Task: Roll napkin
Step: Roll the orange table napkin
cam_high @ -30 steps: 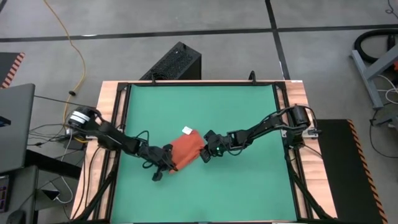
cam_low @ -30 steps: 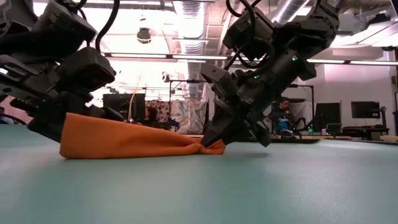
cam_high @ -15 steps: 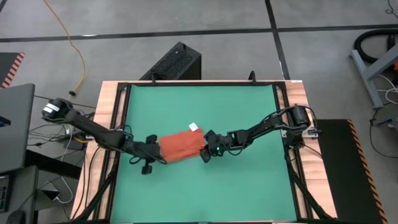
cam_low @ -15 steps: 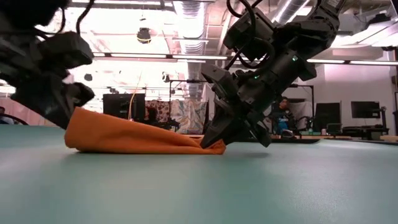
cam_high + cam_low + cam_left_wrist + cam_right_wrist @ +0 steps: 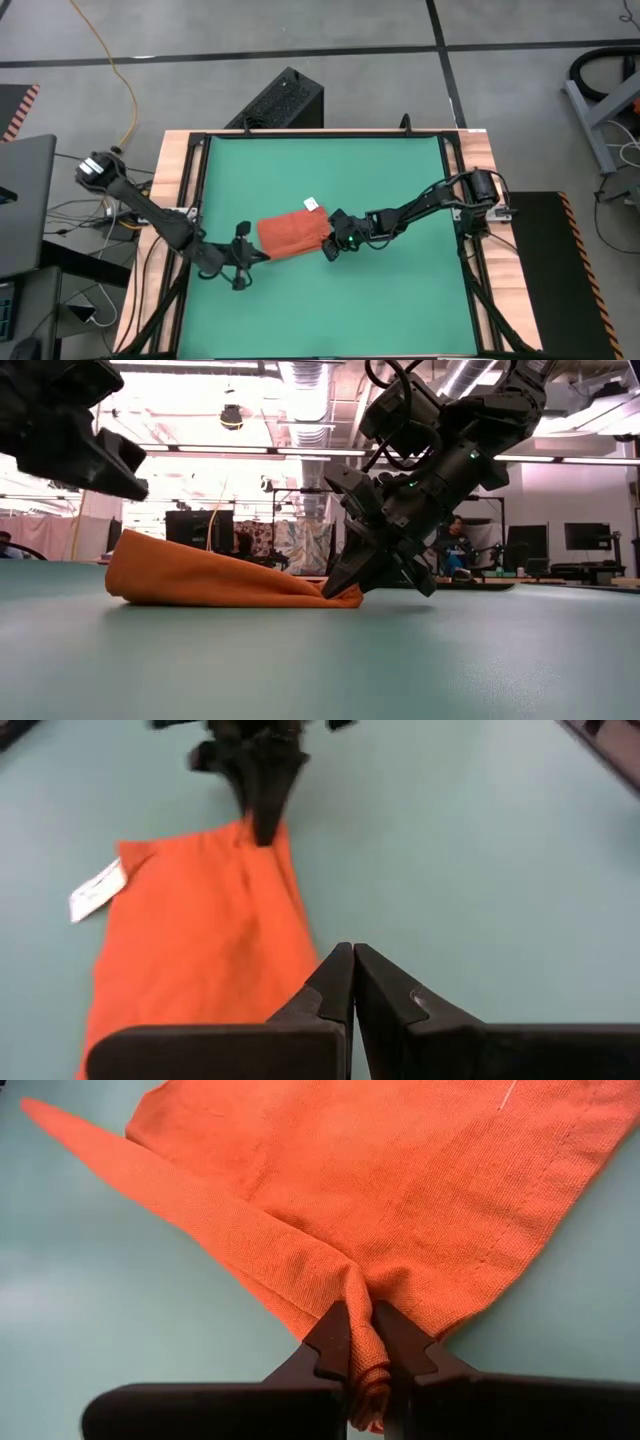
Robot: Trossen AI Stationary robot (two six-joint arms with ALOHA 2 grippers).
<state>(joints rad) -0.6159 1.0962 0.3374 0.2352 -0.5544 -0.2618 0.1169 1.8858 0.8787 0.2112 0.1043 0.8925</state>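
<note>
The orange-red napkin [image 5: 290, 235] lies folded on the green table, its white tag [image 5: 312, 205] at the far edge. My right gripper [image 5: 330, 243] is shut on the napkin's right end. My left gripper [image 5: 256, 254] is shut and hangs above the table just off the napkin's left end, touching nothing; in the low view it [image 5: 120, 475] stands clear above the cloth [image 5: 200, 575]. The left wrist view shows its fingertips [image 5: 352, 955] together beside the napkin [image 5: 200, 940], with the right gripper [image 5: 262, 780] at the far end. My right gripper pinches the napkin's bunched right end [image 5: 358, 1295] between its two fingers, with several gathered folds in the pinch. The fingers [image 5: 345, 575] slant down from the table's right side. The pinched end sits at the table top and the rest of the cloth spreads slack away from it.
The green mat [image 5: 330, 170] has open room on all sides of the napkin, bounded by a wooden frame [image 5: 180, 160]. A black box [image 5: 285, 98] stands beyond the far edge, and a laptop [image 5: 25, 200] with cables sits off the left side.
My left gripper has left the napkin's left end, going almost straight up, still shut. The napkin's left end has swung from the near side toward the left and now lies more across the table. Its right end has stayed in my right gripper.
</note>
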